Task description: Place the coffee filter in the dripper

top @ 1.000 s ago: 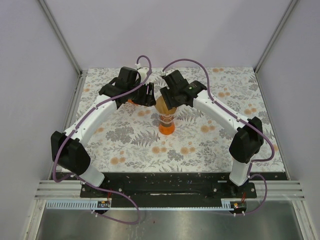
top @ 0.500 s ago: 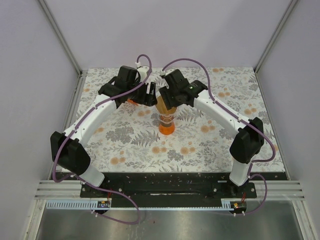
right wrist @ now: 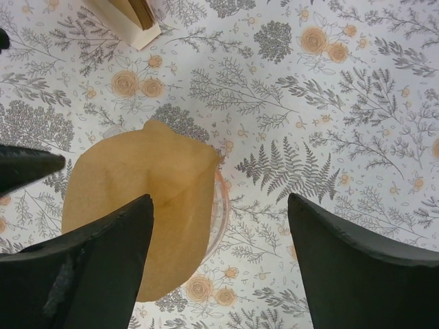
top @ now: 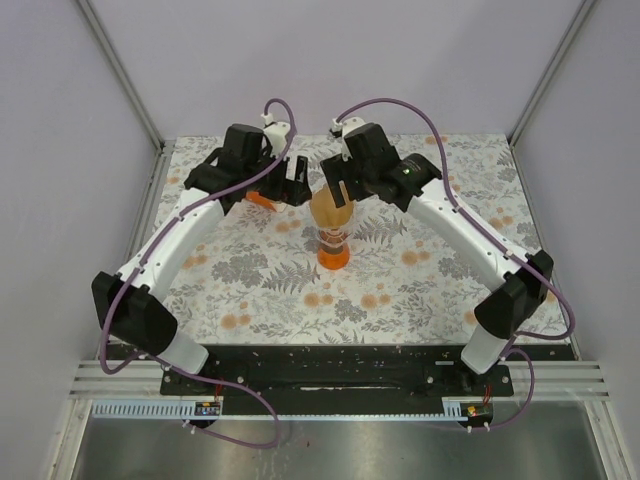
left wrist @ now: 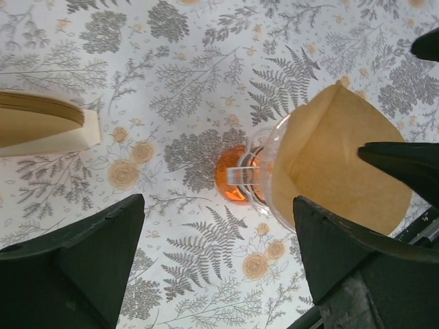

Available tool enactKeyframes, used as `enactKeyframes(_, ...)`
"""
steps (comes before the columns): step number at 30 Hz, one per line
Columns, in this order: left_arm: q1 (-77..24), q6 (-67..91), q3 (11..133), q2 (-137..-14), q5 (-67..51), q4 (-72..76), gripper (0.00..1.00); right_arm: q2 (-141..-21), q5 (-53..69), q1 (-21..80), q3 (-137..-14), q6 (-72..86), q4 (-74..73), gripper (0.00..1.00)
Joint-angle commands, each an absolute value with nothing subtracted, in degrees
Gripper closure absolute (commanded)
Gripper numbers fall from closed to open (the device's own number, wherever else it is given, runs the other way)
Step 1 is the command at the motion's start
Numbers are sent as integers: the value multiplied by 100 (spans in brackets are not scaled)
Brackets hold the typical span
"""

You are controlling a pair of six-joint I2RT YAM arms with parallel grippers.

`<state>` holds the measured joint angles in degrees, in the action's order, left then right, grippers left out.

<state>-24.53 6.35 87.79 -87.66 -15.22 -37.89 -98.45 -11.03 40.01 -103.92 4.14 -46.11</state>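
The tan coffee filter [top: 330, 211] sits opened inside the clear cone of the dripper [top: 333, 250], which stands upright on its orange base mid-table. Neither gripper touches it. My left gripper [top: 294, 186] is open and empty, just left of the cone and above it. My right gripper [top: 341, 190] is open and empty, just behind and above the cone. In the left wrist view the filter [left wrist: 343, 164] fills the cone above the orange base [left wrist: 235, 179], right of my open gripper [left wrist: 219, 274]. In the right wrist view the filter [right wrist: 137, 185] lies under my left finger, gripper [right wrist: 219, 267] open.
The orange wedge-shaped holder [top: 258, 198] with its stack of tan papers [left wrist: 41, 127] stands left of the dripper, under my left arm; its end shows in the right wrist view [right wrist: 127, 17]. A floral cloth [top: 400, 290] covers the table. Grey walls close in left, right and back.
Both grippers have risen. The filter stays in the cone, and the dripper has not moved.
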Motion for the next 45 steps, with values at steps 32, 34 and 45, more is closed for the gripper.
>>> enactKeyframes(32,782,35,3667,-6530,-607,1176,1,-7506,-1459,976,-5653,1178,-704,1)
enactKeyframes(34,782,-114,3438,-6513,-668,1379,1,-7585,-1476,976,-5450,1143,-467,0)
enactKeyframes(45,782,343,2707,-6644,-589,2319,1,-7427,-1591,967,-4105,862,1317,1)
